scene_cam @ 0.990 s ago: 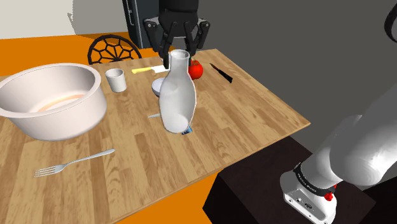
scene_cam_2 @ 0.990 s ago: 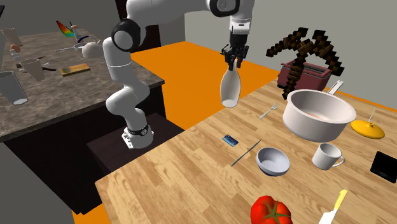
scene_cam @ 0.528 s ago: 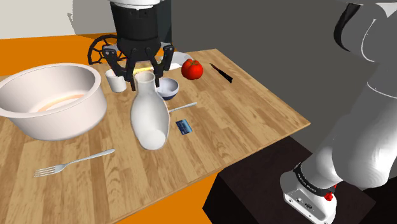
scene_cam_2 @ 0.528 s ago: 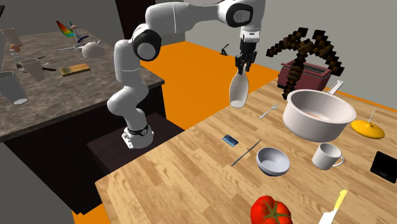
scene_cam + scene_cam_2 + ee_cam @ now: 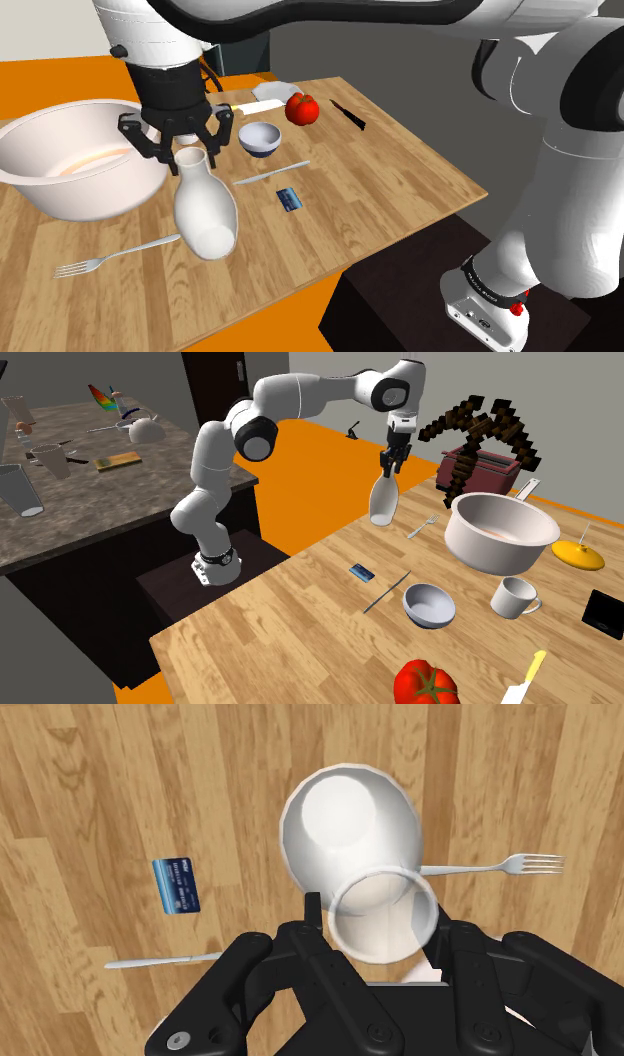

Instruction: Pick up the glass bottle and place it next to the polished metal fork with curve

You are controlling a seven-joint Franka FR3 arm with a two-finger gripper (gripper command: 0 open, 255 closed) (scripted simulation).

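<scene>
- The carry is nearly done. The gripper (image 5: 189, 152) has its fingers (image 5: 313, 909) pinching the neck of the white bottle (image 5: 207, 215), which hangs upright and appears clear of the desk (image 5: 400, 170).
- In the shoulder view the fork (image 5: 115, 255) lies close by, at 8 o'clock of the bottle. From the wrist, its handle runs under the bottle's body.
- The next move likely calls for a small shift off the handle. A straight descent should follow until the base sits beside the fork, and only then should the fingers spread, since the bottle is tall and narrow-necked.
- The big bowl (image 5: 70, 170), at 10 o'clock of the bottle, shows only a pinkish tint inside.
- The small bowl (image 5: 430, 605) looks empty, as does the mug (image 5: 515, 597) at its 9 o'clock.
- The bottle's open mouth shows nothing within.
</scene>
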